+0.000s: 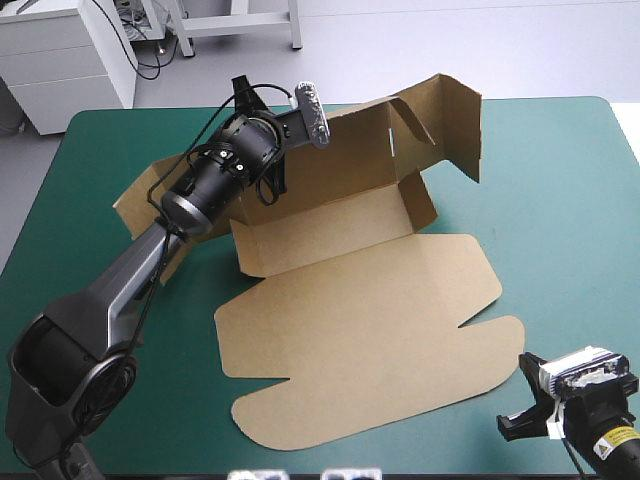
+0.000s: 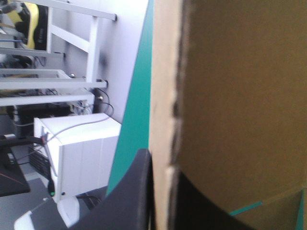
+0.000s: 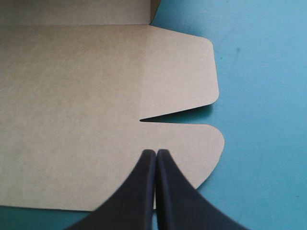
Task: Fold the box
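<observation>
High view: above and behind, facing forward and down over the table (image 1: 560, 160); left wrist view: turned sideways, hard against a raised wall of the box (image 2: 240, 105); right wrist view: close above its flat lid; box shared by all.

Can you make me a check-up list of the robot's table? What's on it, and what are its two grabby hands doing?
Surface: teal-green cover, bare around the board.
Job's things: brown box, partly folded. Its far walls are raised and its lid lies flat toward the near edge.
Clutter: nothing seen.
Grippers: left gripper, jaws shut on the box's raised wall. Right gripper, jaws shut and holding nothing, by the lid's rounded flap at the near right.
Cables: nothing seen on the table.
Surroundings: a white cabinet and a white metal frame beyond the table's far edge.
</observation>
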